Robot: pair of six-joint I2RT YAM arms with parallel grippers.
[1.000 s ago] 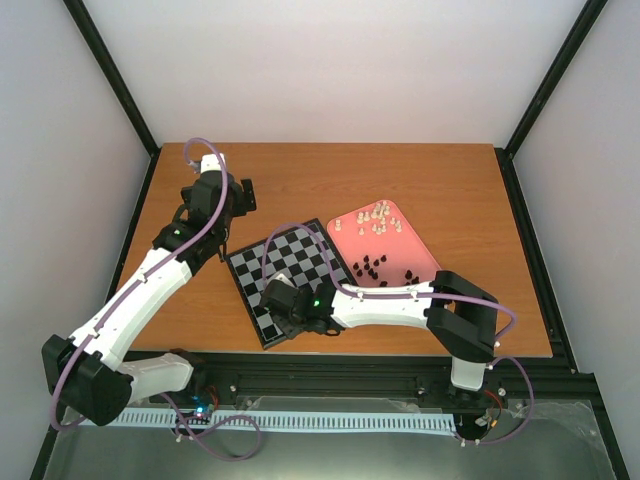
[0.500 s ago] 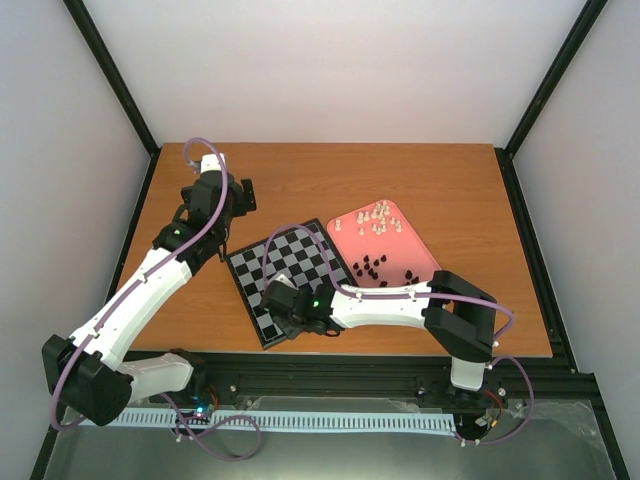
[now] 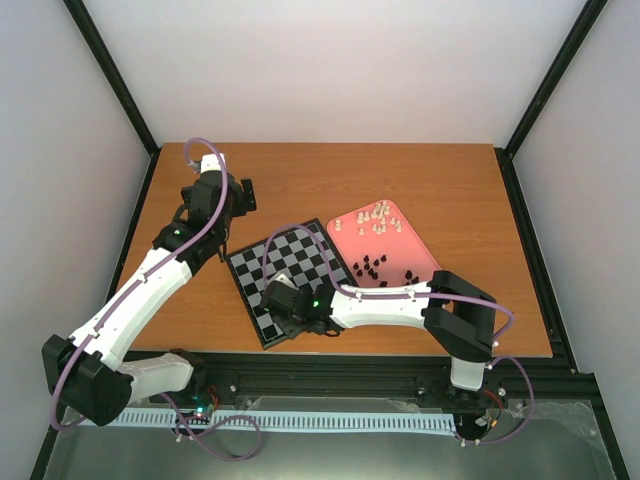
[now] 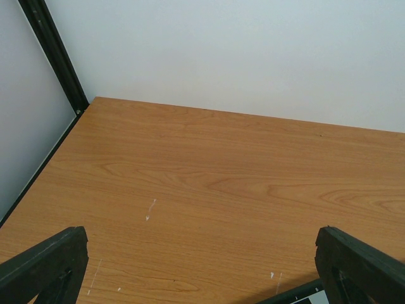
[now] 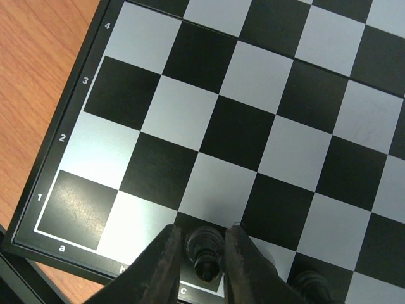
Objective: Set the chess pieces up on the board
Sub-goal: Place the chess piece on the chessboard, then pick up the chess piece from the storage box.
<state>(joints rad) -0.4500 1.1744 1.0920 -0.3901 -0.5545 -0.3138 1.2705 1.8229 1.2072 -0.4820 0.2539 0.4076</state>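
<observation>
Near edge of the board (image 5: 209, 126): right gripper (image 5: 203, 235) sits low over the first row, jaws narrowly parted astride an upright black piece (image 5: 206, 248) on the dark c-file square. A thin gap seems to show on each side, and a second black piece (image 5: 310, 284) stands further right on the same row. Beyond, just right of the board, the pink tray (image 3: 402, 248) holds loose black pieces (image 3: 374, 267) at its near end and cream pieces (image 3: 378, 218) at its far end. Farthest back, left gripper (image 4: 202, 269) is spread wide over bare table (image 4: 209, 171) — nothing between its fingers.
</observation>
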